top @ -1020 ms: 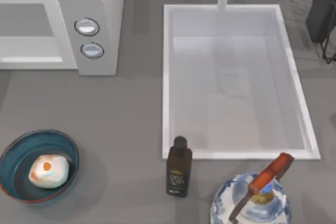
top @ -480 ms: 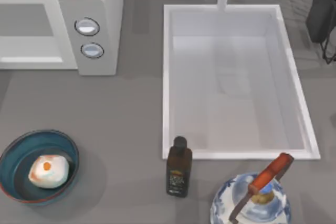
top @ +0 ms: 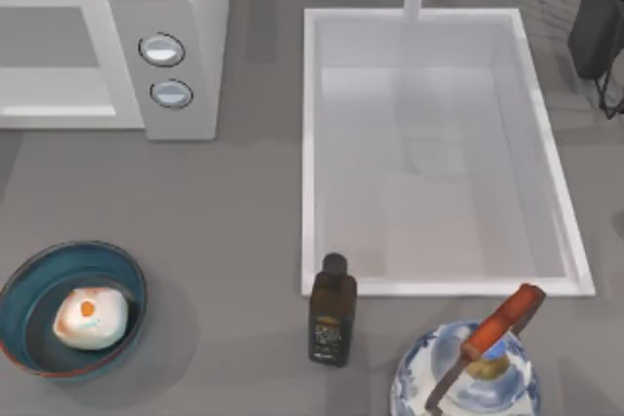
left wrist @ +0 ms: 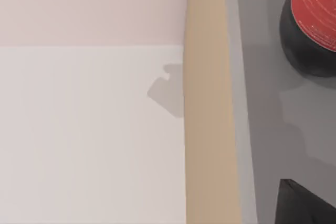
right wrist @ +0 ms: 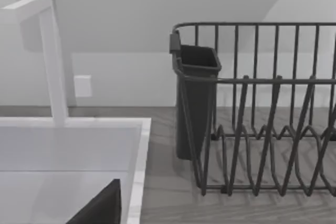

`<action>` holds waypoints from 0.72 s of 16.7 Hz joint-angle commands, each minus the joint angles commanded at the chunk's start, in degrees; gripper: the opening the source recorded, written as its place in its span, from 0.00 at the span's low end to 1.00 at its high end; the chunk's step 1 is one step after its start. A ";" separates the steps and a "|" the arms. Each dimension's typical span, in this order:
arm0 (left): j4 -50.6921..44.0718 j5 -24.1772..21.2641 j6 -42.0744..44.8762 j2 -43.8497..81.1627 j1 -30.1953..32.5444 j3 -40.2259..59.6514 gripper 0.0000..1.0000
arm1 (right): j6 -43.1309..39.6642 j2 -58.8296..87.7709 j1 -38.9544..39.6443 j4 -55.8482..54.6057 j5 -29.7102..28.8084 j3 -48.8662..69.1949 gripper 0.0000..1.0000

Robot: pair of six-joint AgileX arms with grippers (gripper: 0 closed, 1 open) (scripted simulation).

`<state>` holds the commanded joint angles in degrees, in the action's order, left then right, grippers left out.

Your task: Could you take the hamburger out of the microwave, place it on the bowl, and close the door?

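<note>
Left gripper [left wrist: 308,204]: black angular metal body, corner alone seen (pose unclear). Right gripper [right wrist: 101,209]: dark grey slanted wedge-shaped part, edge alone seen, pose likewise unclear.

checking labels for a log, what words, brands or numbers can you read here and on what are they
No text can be read as words.
Dark bottle beside the sink: pale print on its label, too small to read.
Red label on a dark round object in the left wrist view: faint lines of print, too blurred to read.
Microwave knobs: no markings legible.
Hamburger and bowl: no text.
</note>
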<state>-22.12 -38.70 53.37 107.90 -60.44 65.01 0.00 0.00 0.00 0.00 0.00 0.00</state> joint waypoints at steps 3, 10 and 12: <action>0.07 0.00 0.00 0.03 0.00 -0.06 0.00 | 0.00 0.00 0.00 0.00 0.00 0.00 1.00; 4.59 2.19 -4.89 -8.22 4.65 -9.79 0.00 | 0.00 0.00 0.00 0.00 0.00 0.00 1.00; 7.22 3.36 -7.54 -12.61 7.03 -15.99 0.00 | 0.00 0.00 0.00 0.00 0.00 0.00 1.00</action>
<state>-14.90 -35.35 45.83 95.29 -53.41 49.02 0.00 0.00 0.00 0.00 0.00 0.00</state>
